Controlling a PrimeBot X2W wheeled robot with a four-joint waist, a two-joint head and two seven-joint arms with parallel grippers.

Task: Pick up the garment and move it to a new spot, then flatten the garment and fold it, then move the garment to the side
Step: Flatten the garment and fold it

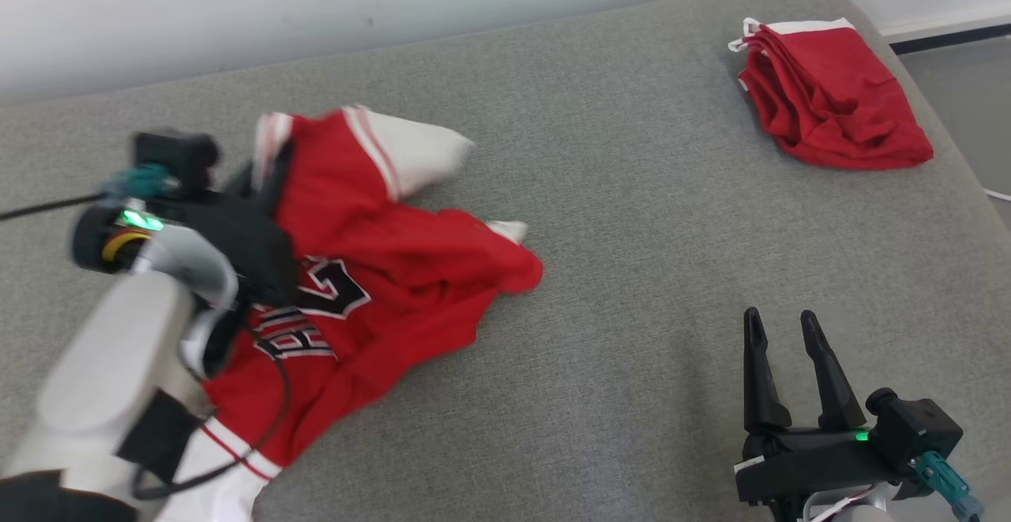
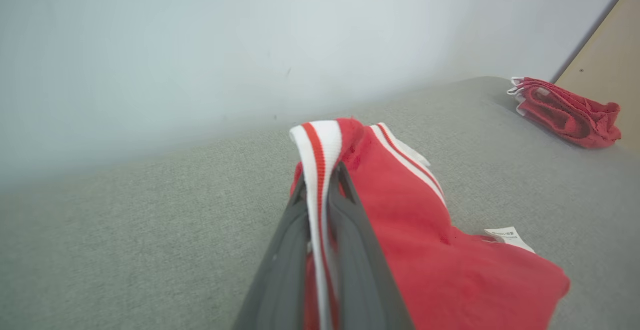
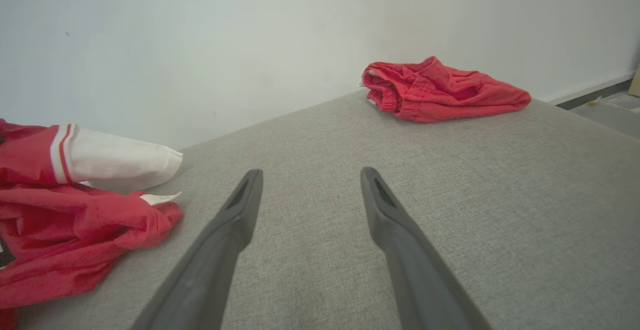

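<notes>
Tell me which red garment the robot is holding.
The jersey with black lettering, pinched at its white trim by the left gripper; the plain garment lies apart.

At lower centre the hand [image 2: 321, 181] pinches the white, red-striped hem of the red jersey [image 2: 430, 250], which spills rightward over the grey cushion [image 2: 125, 230]. Folded red cloth [image 2: 565, 113] lies upper right.

Lettering [image 1: 336, 291] on jersey [image 1: 419, 257] part-hidden (left arm [image 1: 118, 348] overlaps).

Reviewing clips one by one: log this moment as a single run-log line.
phase: grasp | left pincer: shut on jersey, at striped trim | right pincer: open, apart from jersey | second red garment: far right corner of grey cushion
</notes>
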